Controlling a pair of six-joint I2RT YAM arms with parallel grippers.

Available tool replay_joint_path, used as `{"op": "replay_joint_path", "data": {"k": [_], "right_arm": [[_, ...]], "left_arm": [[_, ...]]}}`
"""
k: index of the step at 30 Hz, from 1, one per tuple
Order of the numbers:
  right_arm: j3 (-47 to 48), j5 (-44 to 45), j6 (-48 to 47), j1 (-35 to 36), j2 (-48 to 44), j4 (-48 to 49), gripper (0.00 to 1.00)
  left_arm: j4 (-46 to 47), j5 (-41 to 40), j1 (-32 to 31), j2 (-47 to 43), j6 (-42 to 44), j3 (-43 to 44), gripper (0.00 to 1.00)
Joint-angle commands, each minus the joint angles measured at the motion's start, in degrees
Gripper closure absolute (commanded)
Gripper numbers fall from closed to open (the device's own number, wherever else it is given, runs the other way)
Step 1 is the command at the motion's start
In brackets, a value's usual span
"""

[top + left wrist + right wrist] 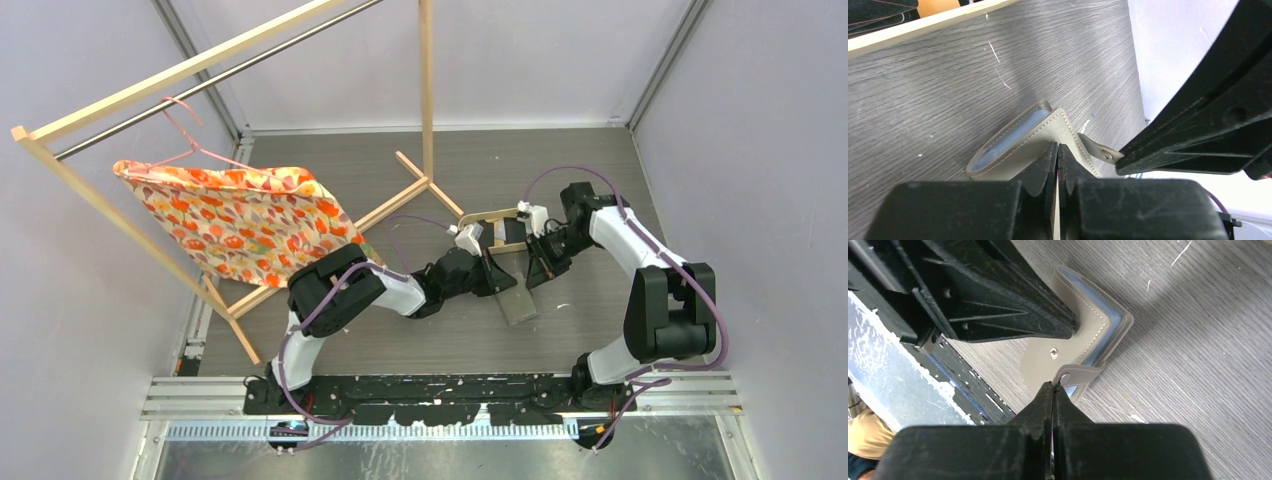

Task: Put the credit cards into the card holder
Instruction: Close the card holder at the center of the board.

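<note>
The grey-taupe card holder (pixel 517 302) lies on the grey table between both grippers, folded and gaping a little, so its bluish lining shows (pixel 1013 137). My left gripper (pixel 508 287) is shut and its fingertips (pixel 1058 148) rest on the holder's cover (pixel 1098 322). My right gripper (pixel 531 284) is shut, pinching the end of the snap strap (pixel 1075 374), which also shows in the left wrist view (pixel 1098 150). No credit card shows clearly. Dark flat pieces (pixel 878 12) lie behind the wood rim at the top left of the left wrist view.
The oval wood-rimmed tray (pixel 497 214) sits just behind the grippers, its rim close in the left wrist view (pixel 923 25). A wooden clothes rack (pixel 427 120) with a floral cloth (pixel 240 220) on a pink hanger fills the left and back. Walls close both sides.
</note>
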Motion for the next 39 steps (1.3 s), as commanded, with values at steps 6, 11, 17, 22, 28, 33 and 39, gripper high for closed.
{"op": "replay_joint_path", "data": {"k": [6,11,17,22,28,33,39], "right_arm": [[2.3,-4.7,-4.6,0.4,2.4,-4.4,0.99],[2.2,-2.6,-3.4,2.7,4.8,-3.3,0.99],[1.8,1.1,0.7,3.0,7.1,-0.2,0.99],[2.7,-2.1,0.3,3.0,9.0,-1.7,0.98],[3.2,-2.2,-0.5,3.0,8.6,-2.3,0.97],[3.2,-0.4,-0.4,3.0,7.9,-1.5,0.97],[3.4,2.7,0.9,3.1,6.0,1.4,0.98]], "left_arm": [[-0.9,0.9,-0.2,3.7,-0.3,2.5,0.96],[-1.6,-1.0,-0.9,2.9,0.1,1.6,0.96],[0.8,-3.2,-1.9,0.9,0.8,-0.4,0.95],[-0.9,-5.3,-1.9,-4.5,4.3,-1.5,0.89],[-8.6,-8.2,-1.9,-12.8,10.1,-2.5,0.84],[-17.2,-8.5,-2.1,-19.6,13.1,-5.4,0.80],[-23.3,-11.5,-5.6,-21.3,11.3,-7.8,0.61]]}}
